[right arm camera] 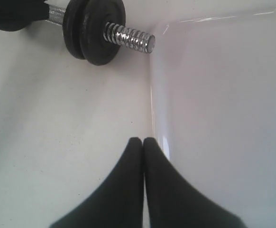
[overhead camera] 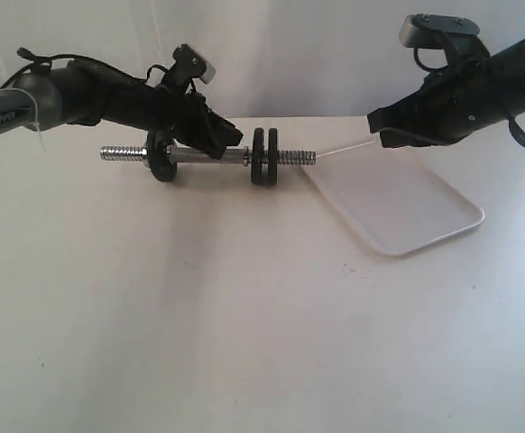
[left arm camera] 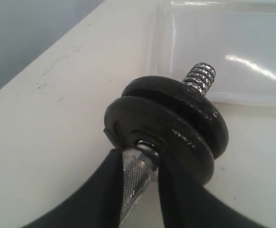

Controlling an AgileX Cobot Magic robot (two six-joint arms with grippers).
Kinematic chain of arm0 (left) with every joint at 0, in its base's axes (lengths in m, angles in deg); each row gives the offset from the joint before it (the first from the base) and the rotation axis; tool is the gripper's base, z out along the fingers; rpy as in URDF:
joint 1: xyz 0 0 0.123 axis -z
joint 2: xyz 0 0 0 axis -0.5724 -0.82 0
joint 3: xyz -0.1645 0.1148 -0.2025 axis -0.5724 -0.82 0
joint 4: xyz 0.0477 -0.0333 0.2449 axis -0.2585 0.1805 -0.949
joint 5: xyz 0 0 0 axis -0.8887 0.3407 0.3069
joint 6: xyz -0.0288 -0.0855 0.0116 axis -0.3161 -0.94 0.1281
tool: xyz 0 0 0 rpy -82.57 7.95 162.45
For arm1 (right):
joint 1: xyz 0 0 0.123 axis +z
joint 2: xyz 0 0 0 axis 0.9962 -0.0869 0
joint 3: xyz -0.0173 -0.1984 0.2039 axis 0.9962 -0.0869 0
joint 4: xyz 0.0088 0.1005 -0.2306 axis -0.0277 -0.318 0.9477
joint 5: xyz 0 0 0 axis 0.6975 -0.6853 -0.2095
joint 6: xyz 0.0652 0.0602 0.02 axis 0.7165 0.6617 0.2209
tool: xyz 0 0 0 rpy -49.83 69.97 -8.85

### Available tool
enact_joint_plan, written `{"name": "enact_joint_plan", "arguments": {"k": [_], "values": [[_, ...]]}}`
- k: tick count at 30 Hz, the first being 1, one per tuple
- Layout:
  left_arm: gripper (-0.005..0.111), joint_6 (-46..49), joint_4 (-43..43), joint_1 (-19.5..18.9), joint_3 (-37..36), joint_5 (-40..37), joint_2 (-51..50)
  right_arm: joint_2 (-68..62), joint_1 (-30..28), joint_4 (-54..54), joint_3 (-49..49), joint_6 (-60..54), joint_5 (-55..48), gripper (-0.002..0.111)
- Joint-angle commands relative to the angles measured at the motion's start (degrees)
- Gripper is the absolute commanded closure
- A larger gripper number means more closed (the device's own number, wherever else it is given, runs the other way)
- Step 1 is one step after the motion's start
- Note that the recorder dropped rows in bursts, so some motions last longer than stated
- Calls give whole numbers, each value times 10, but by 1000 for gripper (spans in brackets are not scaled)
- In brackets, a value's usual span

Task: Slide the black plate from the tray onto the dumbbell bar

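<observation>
The chrome dumbbell bar [overhead camera: 210, 156] lies across the back of the table. Two black plates [overhead camera: 264, 157] sit side by side on its right part, and a third black plate [overhead camera: 161, 159] is on its left part. My left gripper [overhead camera: 226, 142] is closing on the bar's knurled middle [left arm camera: 134, 180], right behind the pair of plates [left arm camera: 176, 128]. The white tray [overhead camera: 398, 203] holds nothing. My right gripper [overhead camera: 377, 124] hovers over the tray's far left corner, shut and empty [right arm camera: 142, 140]. The bar's threaded end [right arm camera: 128, 38] points toward the tray [right arm camera: 223, 118].
The bar's right threaded tip [overhead camera: 303, 157] almost touches the tray's corner. The white tabletop [overhead camera: 199, 316] stretches bare toward the front. A pale wall [overhead camera: 317, 54] closes off the back.
</observation>
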Motion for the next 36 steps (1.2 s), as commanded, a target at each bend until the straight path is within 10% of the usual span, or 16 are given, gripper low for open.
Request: {"name": "enact_joint_plan", "arguments": {"k": [1, 16, 36], "values": [[85, -114, -100, -2, 2, -21, 33, 3, -4, 3, 2, 2, 2, 108], [107, -551, -523, -2, 2, -152, 115, 42, -4, 159, 2, 169, -12, 108], [107, -711, -674, -14, -129, -298, 236, 79, -4, 327, 2, 308, -126, 108]]}}
